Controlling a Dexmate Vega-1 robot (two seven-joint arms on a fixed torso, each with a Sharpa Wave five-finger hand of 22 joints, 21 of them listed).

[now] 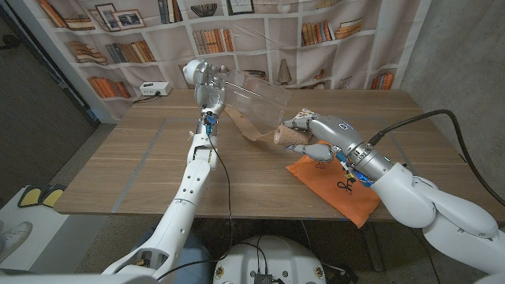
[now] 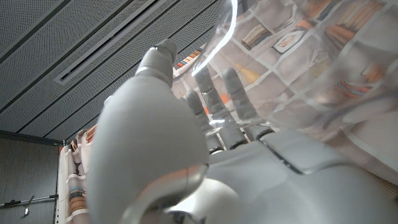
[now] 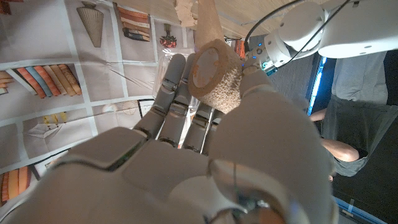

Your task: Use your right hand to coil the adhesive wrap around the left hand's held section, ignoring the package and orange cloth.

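The right hand [image 1: 309,136] sits just right of the frame's middle, fingers clamped on the tan roll of adhesive wrap [image 1: 288,136], which the right wrist view shows pinched at the fingertips [image 3: 214,74]. From the roll a brown strip [image 1: 243,126] runs up and left toward the left hand [image 1: 207,85], raised in the upper middle with its fingers partly open on a clear plastic package [image 1: 256,97] billowing beside it. The orange cloth [image 1: 335,188] lies on the worktop [image 1: 126,166] under the right forearm, lower right.

The strip hangs slack, so I'd worry that circling the roll too wide leaves the coils loose. The loose package could also stick to the adhesive and get wound in. A shallow fingertip pinch might let the roll twist free mid-coil.
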